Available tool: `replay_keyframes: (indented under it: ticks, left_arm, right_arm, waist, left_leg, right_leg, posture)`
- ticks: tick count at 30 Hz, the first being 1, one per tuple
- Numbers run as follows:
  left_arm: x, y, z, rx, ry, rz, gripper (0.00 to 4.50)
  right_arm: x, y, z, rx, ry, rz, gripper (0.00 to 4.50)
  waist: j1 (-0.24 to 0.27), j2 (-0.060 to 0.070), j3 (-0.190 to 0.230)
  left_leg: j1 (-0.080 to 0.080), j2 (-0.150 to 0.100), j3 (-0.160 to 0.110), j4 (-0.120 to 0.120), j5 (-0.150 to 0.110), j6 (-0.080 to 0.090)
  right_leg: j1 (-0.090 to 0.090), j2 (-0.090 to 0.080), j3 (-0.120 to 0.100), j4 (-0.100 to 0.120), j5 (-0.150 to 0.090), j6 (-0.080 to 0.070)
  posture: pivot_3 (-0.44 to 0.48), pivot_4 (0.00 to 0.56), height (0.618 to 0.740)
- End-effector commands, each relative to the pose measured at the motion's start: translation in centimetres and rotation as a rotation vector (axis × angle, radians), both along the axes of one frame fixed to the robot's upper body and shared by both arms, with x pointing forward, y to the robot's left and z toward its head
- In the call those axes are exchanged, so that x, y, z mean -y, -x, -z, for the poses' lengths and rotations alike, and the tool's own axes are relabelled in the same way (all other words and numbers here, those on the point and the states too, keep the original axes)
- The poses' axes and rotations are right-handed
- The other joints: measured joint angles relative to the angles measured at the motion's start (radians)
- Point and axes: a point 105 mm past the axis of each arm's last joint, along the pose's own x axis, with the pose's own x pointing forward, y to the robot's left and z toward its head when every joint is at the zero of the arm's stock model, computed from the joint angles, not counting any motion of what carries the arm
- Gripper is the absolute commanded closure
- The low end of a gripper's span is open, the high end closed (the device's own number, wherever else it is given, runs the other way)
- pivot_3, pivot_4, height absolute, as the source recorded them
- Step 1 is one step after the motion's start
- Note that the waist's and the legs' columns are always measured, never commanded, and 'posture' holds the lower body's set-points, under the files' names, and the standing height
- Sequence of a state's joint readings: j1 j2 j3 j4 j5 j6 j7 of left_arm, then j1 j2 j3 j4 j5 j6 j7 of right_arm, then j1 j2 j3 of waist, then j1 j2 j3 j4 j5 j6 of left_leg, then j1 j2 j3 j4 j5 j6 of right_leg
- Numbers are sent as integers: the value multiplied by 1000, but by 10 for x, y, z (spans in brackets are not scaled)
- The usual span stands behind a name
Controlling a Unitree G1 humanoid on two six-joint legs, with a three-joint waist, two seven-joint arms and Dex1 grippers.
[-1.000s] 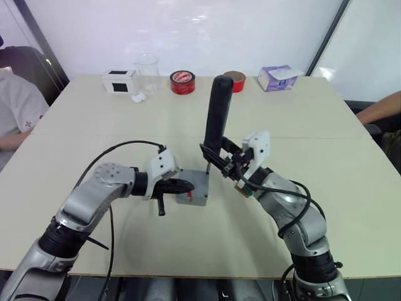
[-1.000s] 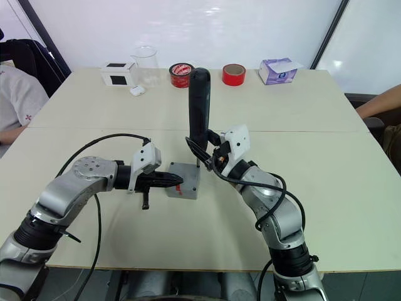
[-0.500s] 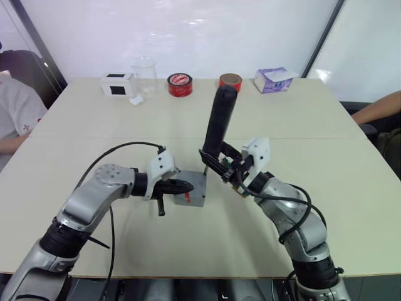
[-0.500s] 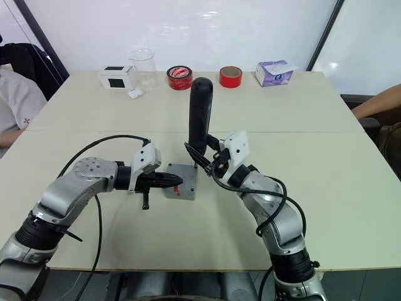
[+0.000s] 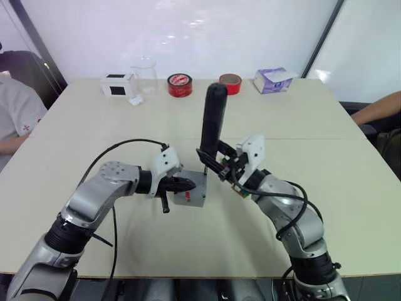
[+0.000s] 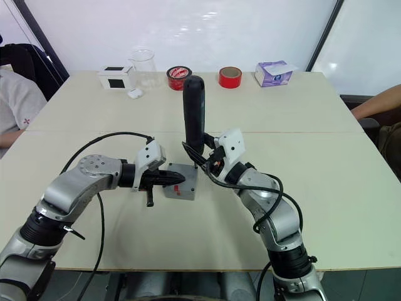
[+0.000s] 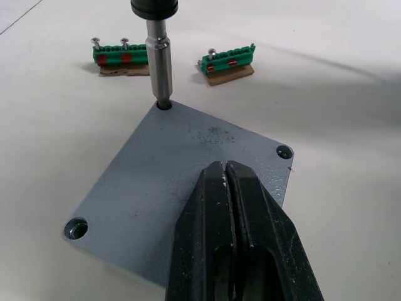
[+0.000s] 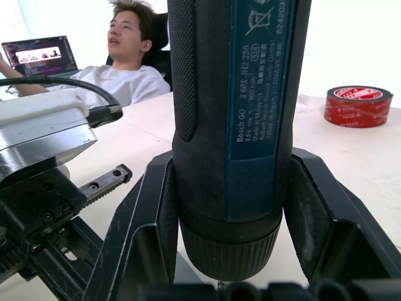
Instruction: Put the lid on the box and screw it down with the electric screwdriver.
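Worktop (image 5: pixel 326 188), pale beige and matte, spans nearly the whole scene, with a faint seam running across its middle. Behind it stands a bright white wall with dark slanted frame bars at either side. Along the far edge sit a white box with a black square (image 5: pixel 118 83), a clear beaker (image 5: pixel 145 73), a red tape roll (image 5: pixel 180 84), a second red tape roll (image 5: pixel 230 82) and a purple tissue box (image 5: pixel 273 79). A person in a white shirt (image 5: pixel 14 113) sits at the robot's left, and another person's forearm (image 5: pixel 376 111) shows at the right edge.

Near the middle of the worktop the lid (image 7: pixel 188 188) lies flat on the box (image 5: pixel 192 198), its corner holes visible. The left end effector (image 7: pixel 227 172) has its fingers pressed together, tips resting on the lid's top face. The right end effector (image 8: pixel 229 207) clamps the electric screwdriver (image 5: pixel 212 122), which stands almost upright with its metal bit (image 7: pixel 159 69) seated in one corner hole of the lid. Just to the right of the box lie two green screw strips (image 7: pixel 229 59), each on a small brown pad, with screw heads standing up from them.
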State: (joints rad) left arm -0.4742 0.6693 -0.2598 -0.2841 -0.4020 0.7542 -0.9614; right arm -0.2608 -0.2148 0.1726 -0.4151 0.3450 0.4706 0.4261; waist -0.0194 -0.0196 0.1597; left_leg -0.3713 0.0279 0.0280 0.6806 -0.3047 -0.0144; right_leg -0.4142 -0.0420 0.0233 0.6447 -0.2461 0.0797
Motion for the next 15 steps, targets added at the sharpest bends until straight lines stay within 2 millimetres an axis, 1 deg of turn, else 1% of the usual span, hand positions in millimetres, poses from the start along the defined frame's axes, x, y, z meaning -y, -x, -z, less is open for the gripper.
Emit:
replay_keyframes:
  ticks: [1, 8, 15]
  left_arm:
    - [-3, 0, 3, 12, -6, 1, 4500]
    - [-8, 8, 16, 5, -18, -5, 4500]
    - [-8, 8, 20, 5, -18, -4, 4500]
  right_arm:
    - [-10, 8, 56, -228, 51, -54, 2730]
    - [-11, 6, 56, -227, 48, -45, 2730]
    - [-10, 8, 56, -224, 50, -52, 2730]
  waist:
    - [0, 0, -1]
    - [-2, 0, -6]
    - [-1, -1, -7]
  left_leg:
    - [0, 0, 0, 0, 0, 0]
    - [1, 3, 0, -2, -1, 1]
    - [3, 4, 0, -3, -1, 1]
  right_leg:
    - [0, 0, 0, 0, 0, 0]
    - [0, 0, 0, 0, -3, -4]
    - [1, 1, 0, 0, -5, -6]
  posture:
    - [0, 150, 740]
    - [0, 150, 740]
    - [0, 150, 740]
